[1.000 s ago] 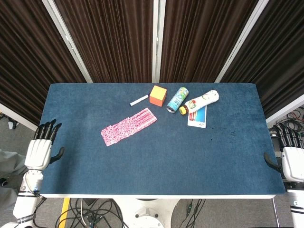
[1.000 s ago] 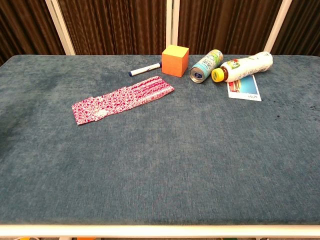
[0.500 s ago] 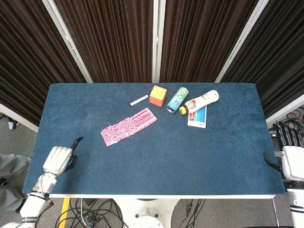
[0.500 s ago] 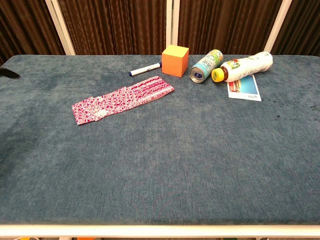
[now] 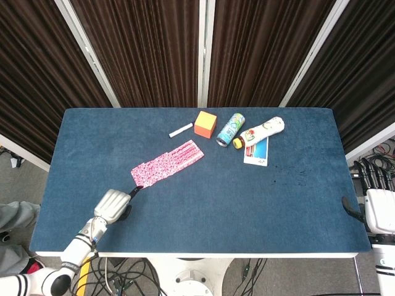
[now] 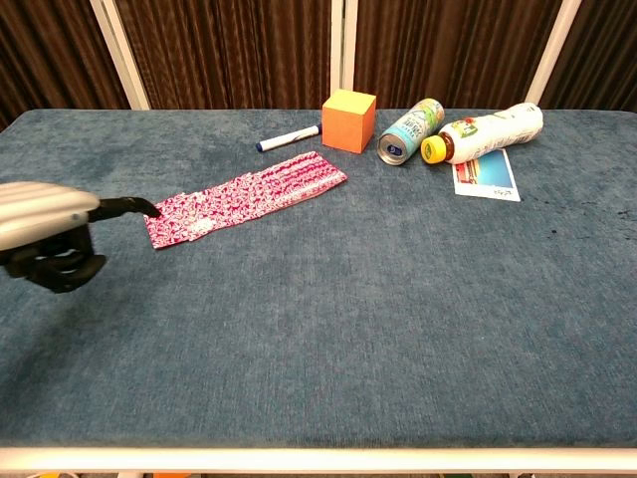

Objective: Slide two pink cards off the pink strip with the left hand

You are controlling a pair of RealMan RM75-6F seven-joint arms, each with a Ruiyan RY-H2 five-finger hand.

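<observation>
Left hand (image 5: 113,205) curled, one finger extended, holding nothing, tip just beside near end of pink strip (image 5: 167,163) mid-table; pink cards not separately distinguishable; risk: finger drags whole strip; right hand (image 5: 378,209) idle, fingers apart, at table edge.

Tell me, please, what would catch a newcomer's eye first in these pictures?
Probably the pink strip of cards, lying diagonally on the blue table left of center. The left hand is at its near end, one extended finger reaching the strip's corner and the other fingers curled in. Next comes the bright cluster at the far edge: an orange cube, a white marker, a lying can and a lying bottle over a photo card.
</observation>
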